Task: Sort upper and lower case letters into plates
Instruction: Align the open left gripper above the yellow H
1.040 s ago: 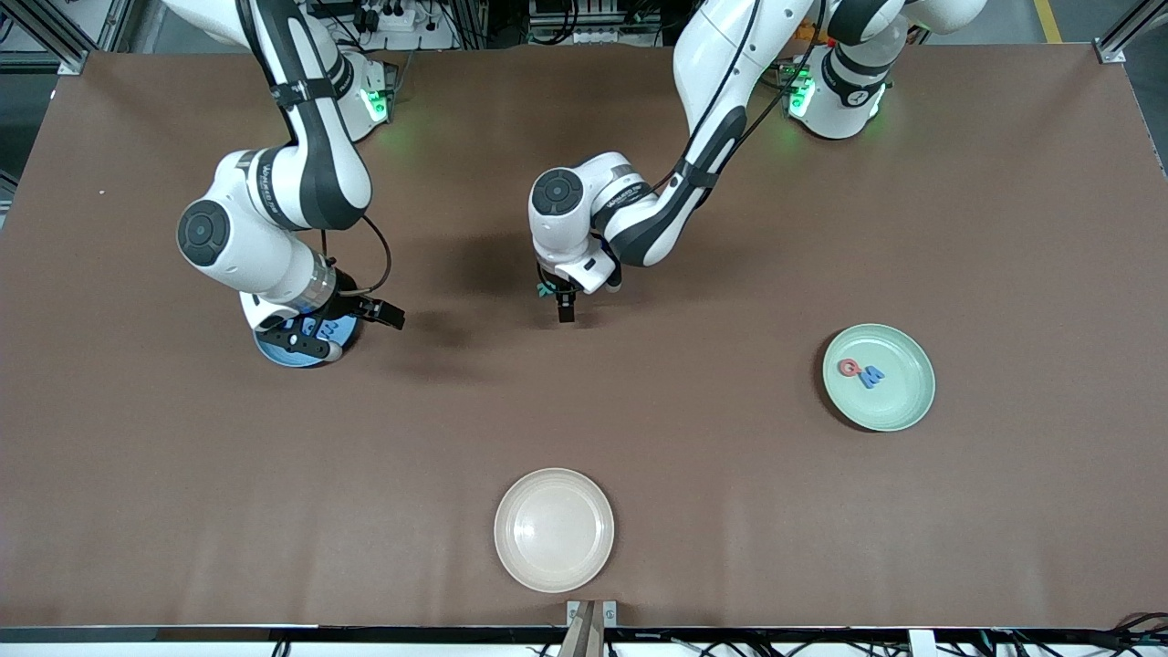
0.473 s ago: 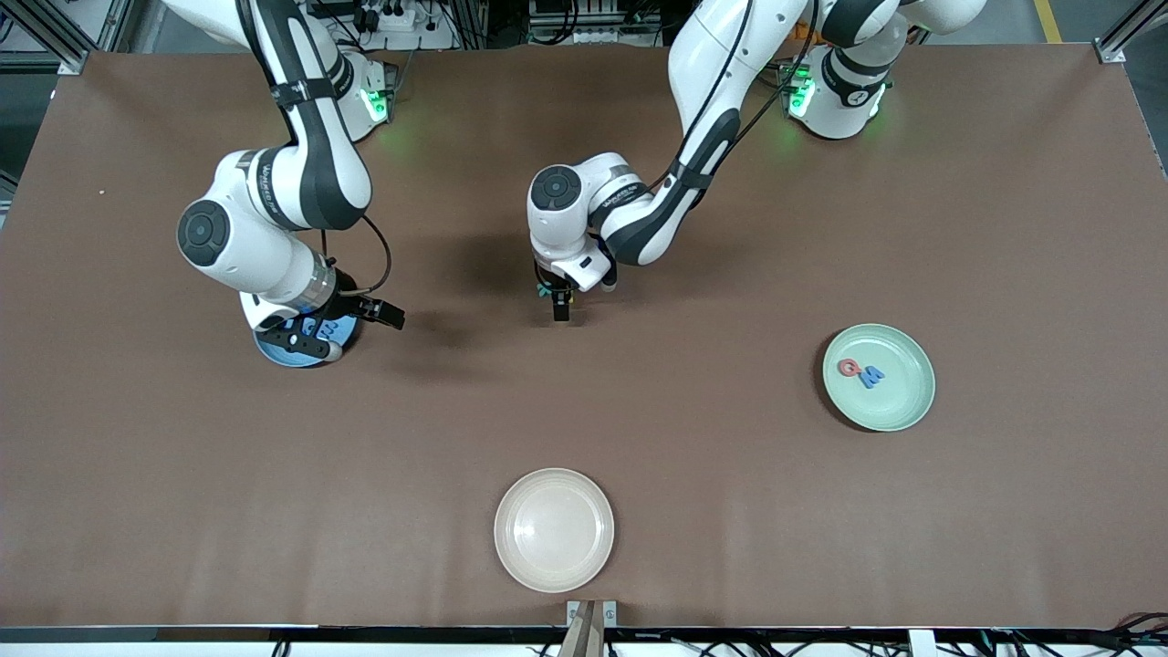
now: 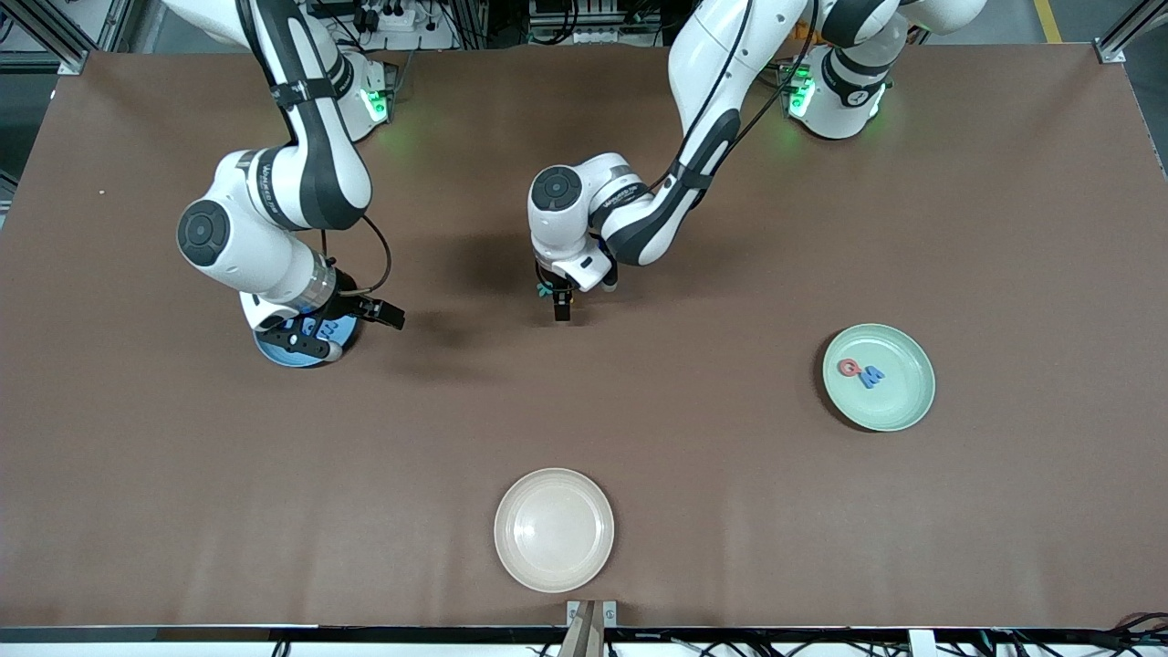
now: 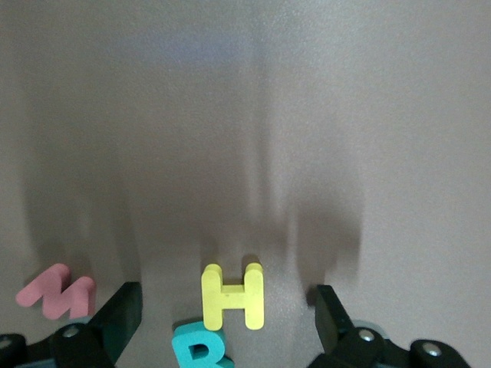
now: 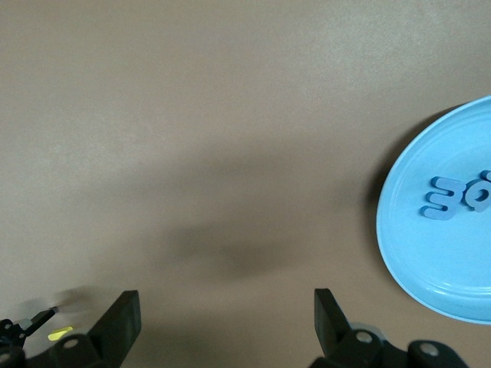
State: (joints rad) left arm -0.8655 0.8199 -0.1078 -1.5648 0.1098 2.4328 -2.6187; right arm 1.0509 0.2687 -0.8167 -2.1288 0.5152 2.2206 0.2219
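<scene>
My left gripper (image 3: 561,308) is low over the middle of the table, open. In the left wrist view its open fingers (image 4: 224,307) straddle a yellow H (image 4: 232,295), with a teal R (image 4: 201,350) touching the H and a coral M (image 4: 56,290) just outside one finger. My right gripper (image 3: 310,336) hangs open and empty by the blue plate (image 3: 274,354); its wrist view shows it (image 5: 224,307) over bare table beside that plate (image 5: 430,261), which holds blue letters (image 5: 441,195). The mint green plate (image 3: 899,401) holds a coral letter (image 3: 849,368) and a blue letter (image 3: 872,375).
A cream-beige plate (image 3: 554,529), empty, sits near the table edge closest to the front camera. The brown tabletop (image 3: 730,511) stretches between the three plates.
My left gripper has shifted slightly toward the right arm's end of the table. The right arm has not moved.
</scene>
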